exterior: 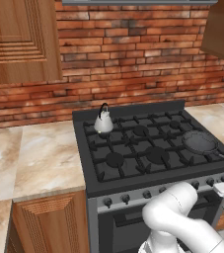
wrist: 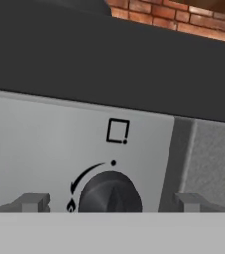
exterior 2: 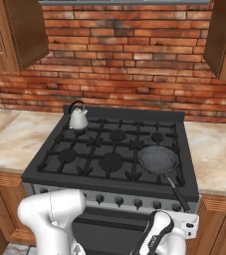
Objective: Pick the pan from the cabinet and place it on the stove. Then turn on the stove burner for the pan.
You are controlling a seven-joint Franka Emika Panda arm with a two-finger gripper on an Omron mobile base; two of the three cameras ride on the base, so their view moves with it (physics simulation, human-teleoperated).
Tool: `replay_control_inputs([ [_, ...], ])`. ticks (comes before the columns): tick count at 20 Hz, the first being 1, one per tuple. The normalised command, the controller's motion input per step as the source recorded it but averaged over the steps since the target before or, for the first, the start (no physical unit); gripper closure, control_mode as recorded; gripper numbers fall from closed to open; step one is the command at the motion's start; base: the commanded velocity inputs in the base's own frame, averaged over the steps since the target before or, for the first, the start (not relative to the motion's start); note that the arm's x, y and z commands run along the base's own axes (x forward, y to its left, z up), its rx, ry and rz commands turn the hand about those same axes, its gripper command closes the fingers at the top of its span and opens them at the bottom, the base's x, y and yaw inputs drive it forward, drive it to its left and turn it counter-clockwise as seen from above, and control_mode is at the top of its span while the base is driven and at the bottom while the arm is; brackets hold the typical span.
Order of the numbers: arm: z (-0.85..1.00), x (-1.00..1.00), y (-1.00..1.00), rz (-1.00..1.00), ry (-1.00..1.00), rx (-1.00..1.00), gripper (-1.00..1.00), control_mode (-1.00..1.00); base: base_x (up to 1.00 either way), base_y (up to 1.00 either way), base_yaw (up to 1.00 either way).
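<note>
- The two-finger gripper (wrist: 109,202) stands with its jaws spread wide and nothing between them; in the hand view its grey fingertips (wrist: 33,202) flank a round dark control knob (wrist: 110,194) on the stove's silver front panel.
- That knob sits between the tips, close in front of the hand; whether either tip touches it cannot be told. Above it are a curved arrow with a flame mark and a small square diagram with a dot at its lower right corner.
- The black gas stove (exterior 2: 55,172) with cast grates carries the round shallow dark frying pan (exterior 2: 158,159) on its front right burner, the long thin black handle reaching toward the stove's front right corner, over the knob row.
- A small silver kettle (exterior 2: 78,118) stands on the stove's back left burner, well apart from the pan.
- The reddish-brown wooden wall cabinet (exterior 2: 223,40) hangs above and to the right of the stove.
- Progress, as I judge it: the pan has been fetched and set down, so the first half is done. What remains is closing on the knob and turning it; no flame shows under the pan yet.
</note>
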Motion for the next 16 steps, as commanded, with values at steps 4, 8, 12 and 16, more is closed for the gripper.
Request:
replay_control_inputs([
  [4,-0.18,0.1,0.06,0.0,0.0,0.0,-1.0,-1.0,0.0,0.0,0.0],
  [8,-0.14,0.19,0.12,0.0,0.0,0.0,1.0,-1.0,0.0,0.0,0.0],
  [12,-0.13,0.17,0.1,0.01,0.0,0.0,1.0,-1.0,0.0,0.0,0.0],
  [16,-0.13,0.14,0.16,0.01,0.0,0.0,1.0,-1.0,0.0,0.0,0.0],
])
